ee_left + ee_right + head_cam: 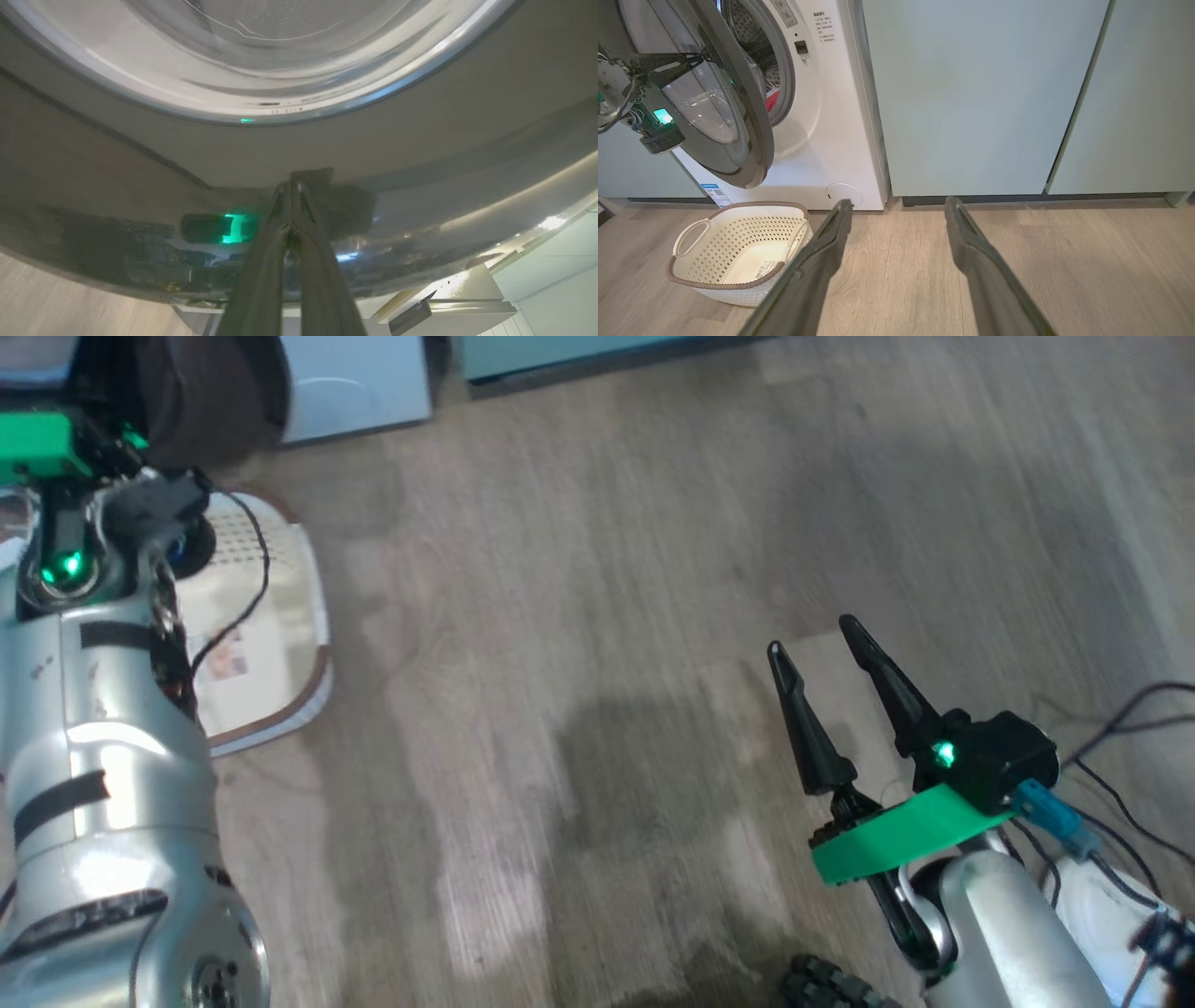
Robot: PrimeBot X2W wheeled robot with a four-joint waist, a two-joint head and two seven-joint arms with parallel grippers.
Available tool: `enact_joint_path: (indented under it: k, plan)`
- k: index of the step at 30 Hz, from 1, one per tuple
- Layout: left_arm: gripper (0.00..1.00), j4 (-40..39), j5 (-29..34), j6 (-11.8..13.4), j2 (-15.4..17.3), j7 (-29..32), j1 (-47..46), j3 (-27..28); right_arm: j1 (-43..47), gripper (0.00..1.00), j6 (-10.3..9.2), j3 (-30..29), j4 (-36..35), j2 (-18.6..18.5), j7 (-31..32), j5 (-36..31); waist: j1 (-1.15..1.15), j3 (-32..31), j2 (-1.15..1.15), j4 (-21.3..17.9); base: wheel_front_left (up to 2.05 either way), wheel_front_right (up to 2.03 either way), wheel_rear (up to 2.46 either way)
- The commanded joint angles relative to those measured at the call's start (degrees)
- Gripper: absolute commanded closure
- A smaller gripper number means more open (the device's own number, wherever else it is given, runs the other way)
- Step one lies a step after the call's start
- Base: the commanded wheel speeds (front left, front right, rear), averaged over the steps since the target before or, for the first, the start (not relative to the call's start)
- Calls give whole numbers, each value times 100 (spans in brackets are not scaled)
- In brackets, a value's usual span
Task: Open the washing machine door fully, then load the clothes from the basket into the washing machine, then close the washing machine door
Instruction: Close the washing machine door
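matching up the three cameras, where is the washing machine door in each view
Head view: the washing machine door is the dark curve at top left, behind the left arm.
Left wrist view: the door spans the frame, glass above, black rim below, the shut left gripper at the rim.
Right wrist view: the door hangs ajar, upper left.
Shared landmark: the basket on the floor beneath it, head and right wrist views.

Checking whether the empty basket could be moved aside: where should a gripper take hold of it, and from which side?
Probably best: grip the white loop handle at the end of the basket nearer the open right gripper, from above, one finger through the loop. It stands upright and thin; the walls are wide and rounded.
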Motion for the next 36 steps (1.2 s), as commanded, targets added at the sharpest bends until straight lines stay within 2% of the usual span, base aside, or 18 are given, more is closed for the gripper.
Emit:
enact_joint_path:
  k: [1, 9, 19, 27, 36]
  plan:
    - [100, -155, 45, -10, 154, -162, -231, -9, -118, 0, 0, 136, -210, 35, -67, 73, 0, 168, 0, -246, 0, 0, 0]
    - [100, 334, 233, -10, 455, -888, -931, -46, -110, 0, 0, 190, -253, 36, -68, 265, 0, 370, 0, -682, 0, 0, 0]
    - [100, 775, 393, -10, 771, -1188, -1606, -264, -107, 0, 0, 239, -262, 36, -68, 391, 0, 468, 0, -932, 0, 0, 0]
    - [100, 923, 456, -10, 751, -985, -1684, -672, -126, 0, 0, 176, -282, 36, -68, 372, 0, 437, 0, -760, 0, 0, 0]
    - [100, 524, 202, -10, 449, -696, -645, -1043, -117, 0, 0, -30, -260, 37, -68, 178, 0, -70, 0, -168, 0, 0, 0]
